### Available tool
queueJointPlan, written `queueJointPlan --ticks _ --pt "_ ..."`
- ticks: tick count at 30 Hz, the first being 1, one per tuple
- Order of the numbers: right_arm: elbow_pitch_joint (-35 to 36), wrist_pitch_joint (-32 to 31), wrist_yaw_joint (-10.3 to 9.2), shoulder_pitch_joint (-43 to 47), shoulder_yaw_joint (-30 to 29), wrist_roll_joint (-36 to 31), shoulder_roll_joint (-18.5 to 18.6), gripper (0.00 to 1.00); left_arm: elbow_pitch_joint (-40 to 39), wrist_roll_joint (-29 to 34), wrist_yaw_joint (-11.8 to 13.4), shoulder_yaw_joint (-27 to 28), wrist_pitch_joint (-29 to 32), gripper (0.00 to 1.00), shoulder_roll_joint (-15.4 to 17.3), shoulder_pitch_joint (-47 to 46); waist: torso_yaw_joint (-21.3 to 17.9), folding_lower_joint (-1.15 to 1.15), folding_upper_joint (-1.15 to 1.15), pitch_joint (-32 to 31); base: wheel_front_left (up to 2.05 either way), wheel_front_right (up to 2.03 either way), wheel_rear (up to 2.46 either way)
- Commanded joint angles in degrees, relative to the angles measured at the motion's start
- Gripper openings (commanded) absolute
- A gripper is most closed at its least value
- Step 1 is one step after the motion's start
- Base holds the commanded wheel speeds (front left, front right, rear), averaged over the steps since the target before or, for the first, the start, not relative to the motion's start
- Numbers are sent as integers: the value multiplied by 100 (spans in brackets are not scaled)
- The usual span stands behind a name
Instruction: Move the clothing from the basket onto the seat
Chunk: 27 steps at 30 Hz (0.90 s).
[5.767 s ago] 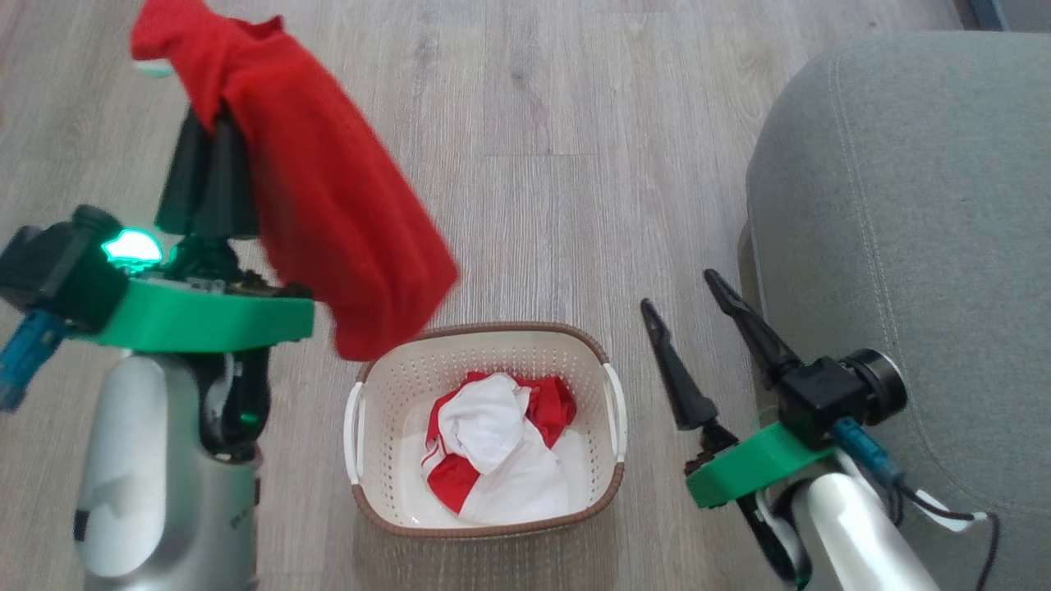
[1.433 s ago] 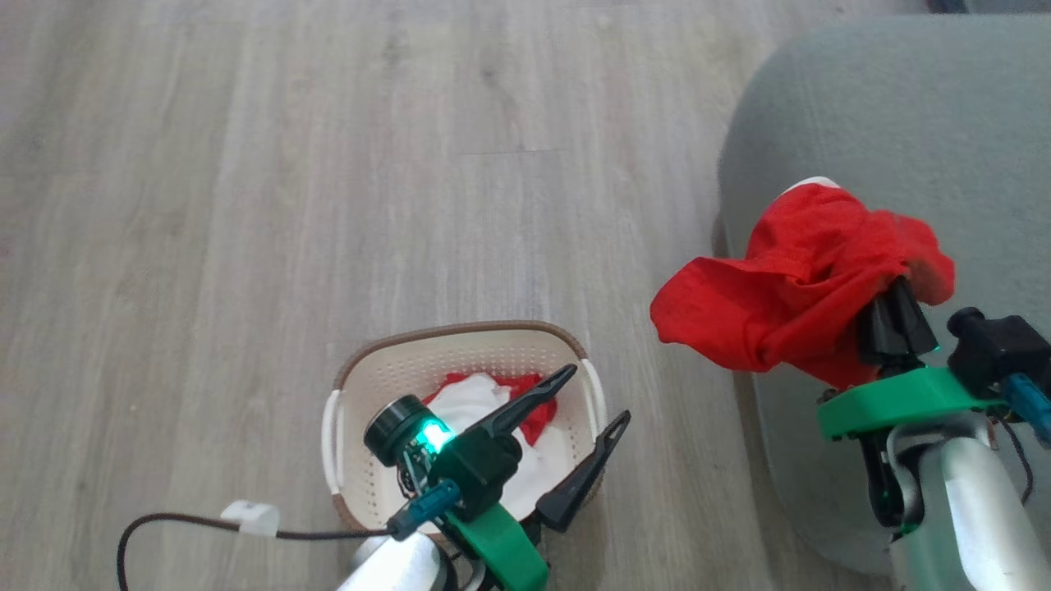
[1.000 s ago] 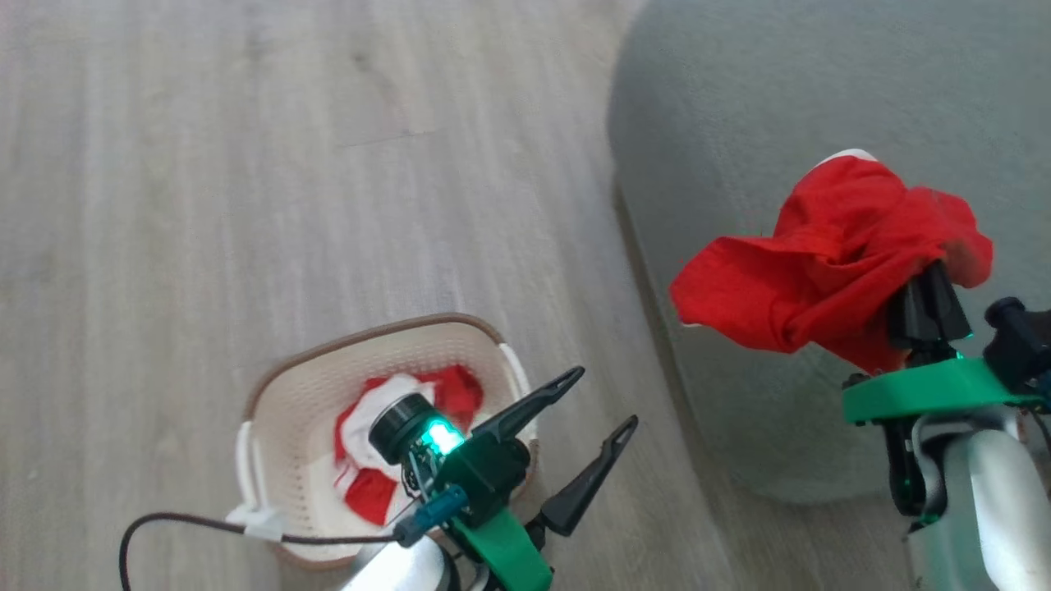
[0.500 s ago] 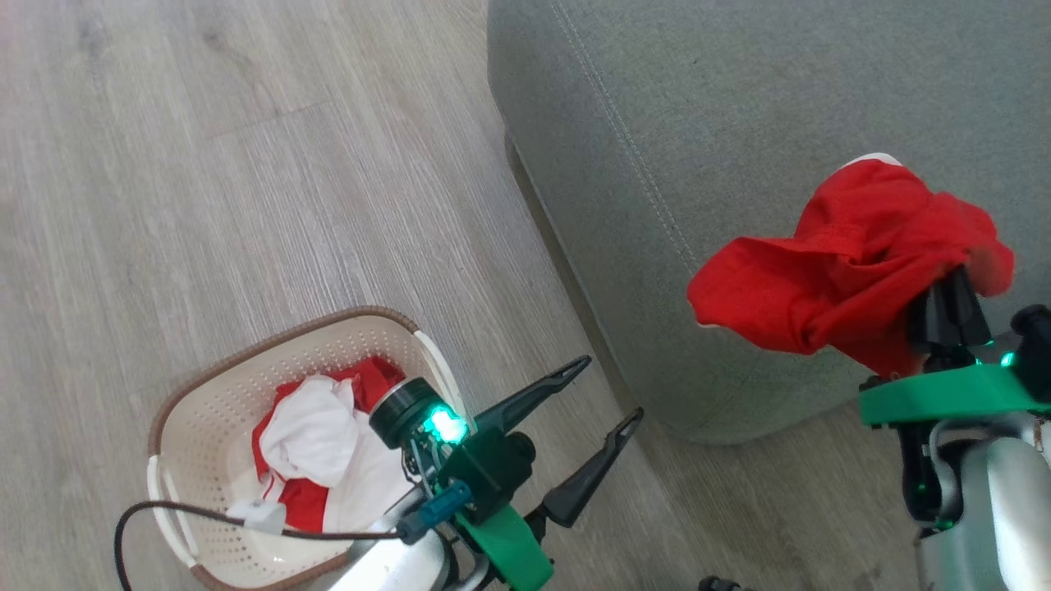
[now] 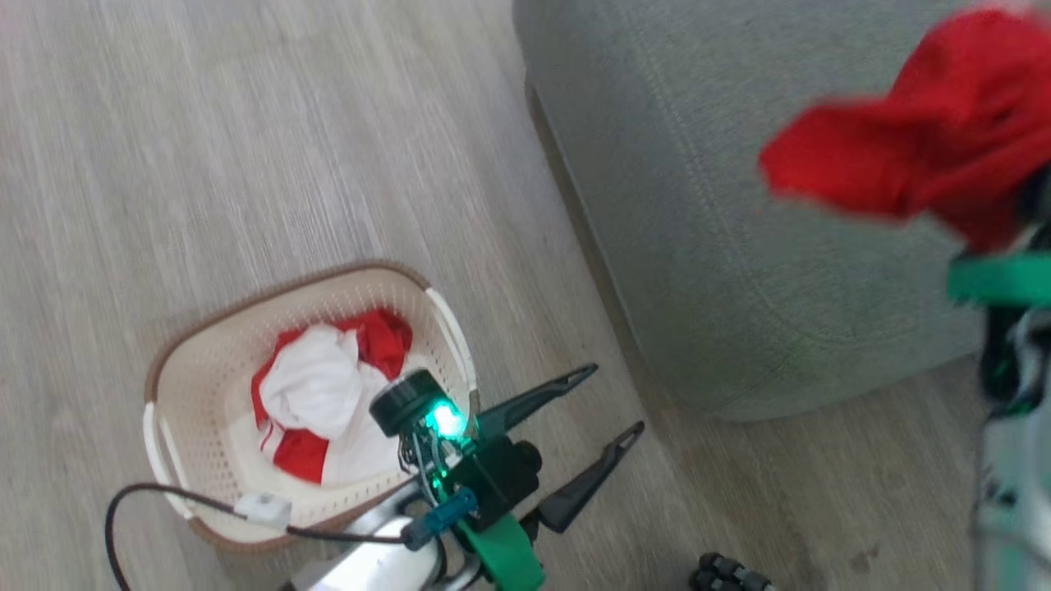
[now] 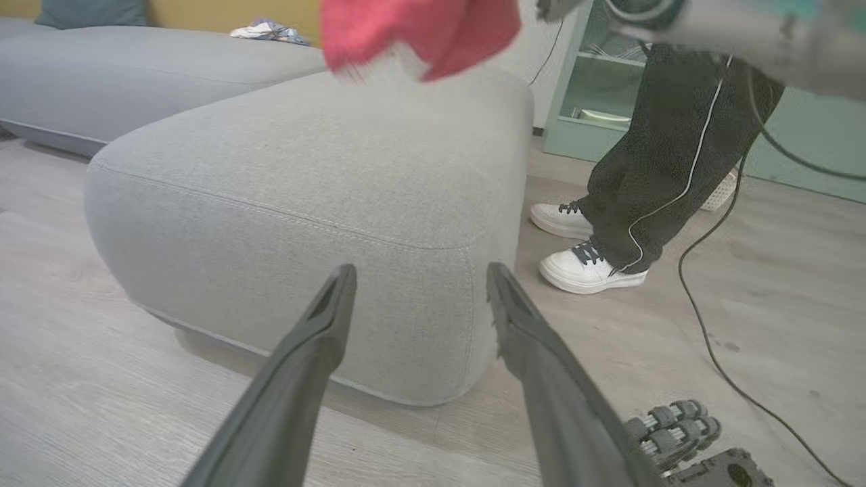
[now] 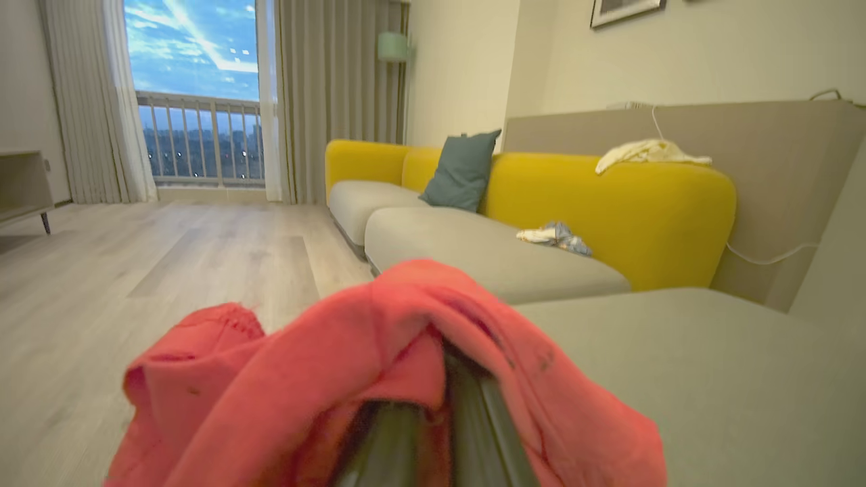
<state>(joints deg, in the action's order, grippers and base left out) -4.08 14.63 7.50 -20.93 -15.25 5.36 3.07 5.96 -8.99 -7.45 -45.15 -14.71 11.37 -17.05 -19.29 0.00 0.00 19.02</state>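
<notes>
The cream basket (image 5: 287, 283) sits on the floor at the lower left of the head view, with red and white clothing (image 5: 316, 386) bunched inside. My left gripper (image 5: 616, 400) hovers open and empty just right of the basket, and it points at the seat's corner (image 6: 304, 189) in the left wrist view. The grey seat (image 5: 698, 205) fills the upper right. Above it, blurred, hangs a red garment (image 5: 920, 139), draped over my right gripper (image 7: 436, 406), which is shut on it. The fabric (image 7: 379, 365) hides its fingertips.
A person's dark-trousered legs (image 6: 676, 135) and white shoes (image 6: 588, 267) stand beyond the seat's far corner. A black cable (image 6: 703, 311) trails on the wood floor there. My base's small wheels (image 6: 670, 423) sit near it. A yellow and grey sofa (image 7: 609, 203) lies behind.
The head camera has swung toward the seat. My right gripper has carried the red garment farther over the seat. The left gripper stays open beside the basket.
</notes>
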Motion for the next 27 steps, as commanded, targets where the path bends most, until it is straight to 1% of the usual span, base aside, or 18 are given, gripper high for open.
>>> queueJointPlan --ticks 1,5,8,12,15,16,17,22,27 --pt "185 37 -1 -419 29 19 227 0 -247 38 -3 96 -29 100 79 -254 163 0 0 337 0 0 0" --pt "-49 37 -1 -1196 -84 39 602 0 -327 42 -3 37 -29 100 255 -458 298 0 0 794 0 0 0" --pt "-436 37 -1 -1802 -135 171 948 0 -393 69 -3 -11 -29 100 407 -607 385 0 0 1095 0 0 0" --pt "-1166 37 -1 -2637 -402 436 1387 0 -472 140 -3 -96 -29 100 575 -785 535 0 0 1521 0 0 0" --pt "-1809 2 -1 -3161 -598 498 1653 0 -522 144 -3 -182 -29 100 651 -866 636 0 0 1753 0 0 0" --pt "-2014 -26 -1 -3306 -681 485 1696 0 -536 143 -3 -203 -29 100 669 -894 668 0 0 1821 0 0 0" --pt "-2014 -26 -1 -3306 -681 485 1696 0 -536 143 -3 -203 -29 100 669 -894 668 0 0 1821 0 0 0" --pt "-3091 -396 -1 -3929 -892 421 1871 0 -578 125 -3 -210 -29 100 698 -1003 808 0 0 2058 0 0 0" --pt "-4034 -624 -1 -4333 -910 110 2038 0 -621 127 -3 -126 -29 100 711 -1087 916 0 0 2211 0 0 0"
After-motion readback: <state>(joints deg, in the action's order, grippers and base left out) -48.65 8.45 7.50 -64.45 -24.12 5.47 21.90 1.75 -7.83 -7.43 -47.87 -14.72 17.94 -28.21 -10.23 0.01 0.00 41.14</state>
